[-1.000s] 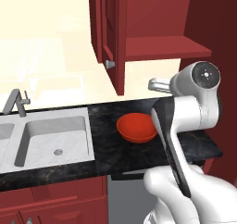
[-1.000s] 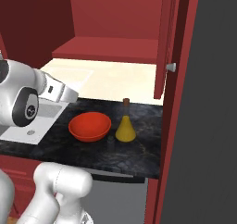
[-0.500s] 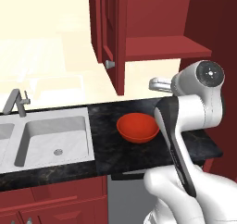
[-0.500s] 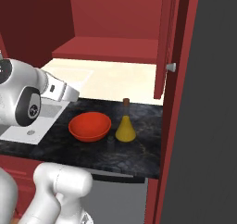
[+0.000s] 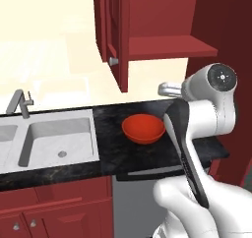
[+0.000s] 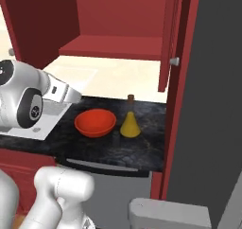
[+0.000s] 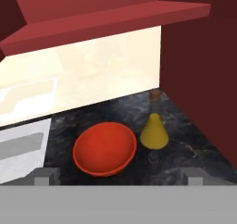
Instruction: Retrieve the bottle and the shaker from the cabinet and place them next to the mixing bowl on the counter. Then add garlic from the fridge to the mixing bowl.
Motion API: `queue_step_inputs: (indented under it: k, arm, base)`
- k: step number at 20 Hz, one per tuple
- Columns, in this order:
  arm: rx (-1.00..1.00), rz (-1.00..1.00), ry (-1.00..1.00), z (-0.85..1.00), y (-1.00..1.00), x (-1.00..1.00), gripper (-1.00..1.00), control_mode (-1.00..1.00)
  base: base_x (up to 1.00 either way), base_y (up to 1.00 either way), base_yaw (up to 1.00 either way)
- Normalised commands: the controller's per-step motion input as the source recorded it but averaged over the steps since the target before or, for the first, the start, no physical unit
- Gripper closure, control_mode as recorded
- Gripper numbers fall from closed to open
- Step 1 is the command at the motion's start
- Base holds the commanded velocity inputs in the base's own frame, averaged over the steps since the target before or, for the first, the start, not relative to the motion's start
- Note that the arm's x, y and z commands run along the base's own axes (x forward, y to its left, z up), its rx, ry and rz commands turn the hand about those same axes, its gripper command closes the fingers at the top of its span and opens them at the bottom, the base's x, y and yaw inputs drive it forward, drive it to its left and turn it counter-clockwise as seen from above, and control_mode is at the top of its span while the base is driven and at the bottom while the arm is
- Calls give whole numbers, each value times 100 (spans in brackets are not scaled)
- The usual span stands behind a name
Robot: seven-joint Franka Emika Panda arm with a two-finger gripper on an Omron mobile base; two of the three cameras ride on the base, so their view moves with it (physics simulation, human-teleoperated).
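Observation:
The red-orange mixing bowl [image 5: 143, 128] [image 6: 95, 122] [image 7: 105, 148] sits on the black counter [image 5: 110, 116]. Just right of it stands the yellow bottle [image 6: 130, 124] [image 7: 155, 133]. The small black shaker [image 6: 116, 138] [image 7: 152, 159] stands in front of the bottle, close to the bowl's rim. My gripper [image 7: 119, 174] [image 5: 165, 89] hovers open above the counter's near side, facing the bowl, with nothing between its fingertips [image 7: 44, 173]. The red wall cabinet [image 5: 167, 45] hangs open above, its shelf bare. The garlic is out of view.
The cabinet door [image 5: 114, 35] [image 6: 170, 34] swings out over the counter at head height. A steel sink [image 5: 59, 138] with a faucet [image 5: 19, 104] lies to the left. The grey fridge side [image 6: 212, 105] and a red panel [image 6: 182, 81] wall off the right.
The arm's upper joint has drifted very slightly to the right. Bowl and bottle have not moved.

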Motion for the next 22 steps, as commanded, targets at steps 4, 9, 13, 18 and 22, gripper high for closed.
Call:
queue_step_inputs:
  k: [4, 9, 13, 18, 22]
  arm:
    - [0, 0, 0, 0, 0, 0, -100, 100]
    - [0, 0, 0, 0, 0, 0, -100, 100]
    - [0, 0, 0, 0, 0, 0, -100, 100]
    - [0, 0, 0, 0, 0, 0, -100, 100]
    - [0, 0, 0, 0, 0, 0, -100, 100]
  base:
    - [-100, 0, 0]
    - [-100, 4, 14]
    - [-63, 9, 19]
    - [1, 20, 51]
    - [3, 7, 41]
